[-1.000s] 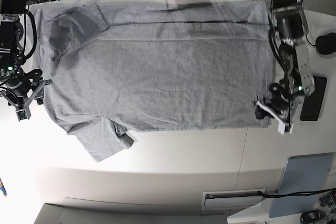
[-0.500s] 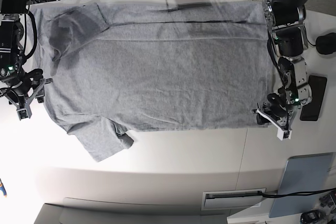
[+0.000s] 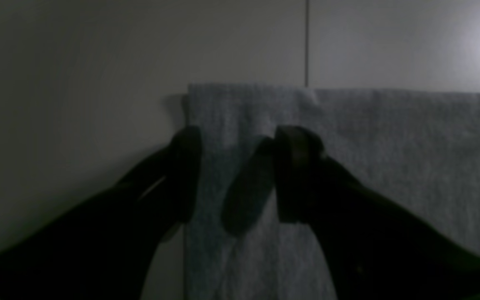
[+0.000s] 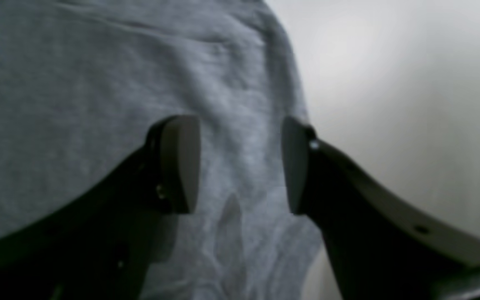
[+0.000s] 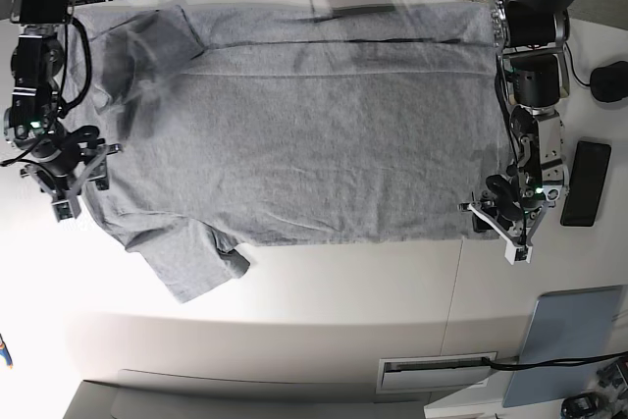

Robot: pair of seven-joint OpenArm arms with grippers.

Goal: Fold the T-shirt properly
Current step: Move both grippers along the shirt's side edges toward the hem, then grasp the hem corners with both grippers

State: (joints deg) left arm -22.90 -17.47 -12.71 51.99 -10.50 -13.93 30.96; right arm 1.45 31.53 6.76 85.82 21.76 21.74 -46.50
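No text, label, brand or number could be read anywhere; the T-shirt [image 5: 294, 134] showed only plain grey cloth.

White bench [image 5: 324, 291], seamed. T-shirt [image 5: 294, 125] spread flat across most of it, plain grey side up. Right of the T-shirt: black phone-like slab [image 5: 585, 183] and dark mouse-like object [image 5: 610, 80]. Below those, pale-blue pad [image 5: 569, 340].

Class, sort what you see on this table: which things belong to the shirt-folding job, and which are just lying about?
Belongs to the job:
T-shirt
left pincer
right pincer

Just lying about:
blue pad
black phone
black mouse
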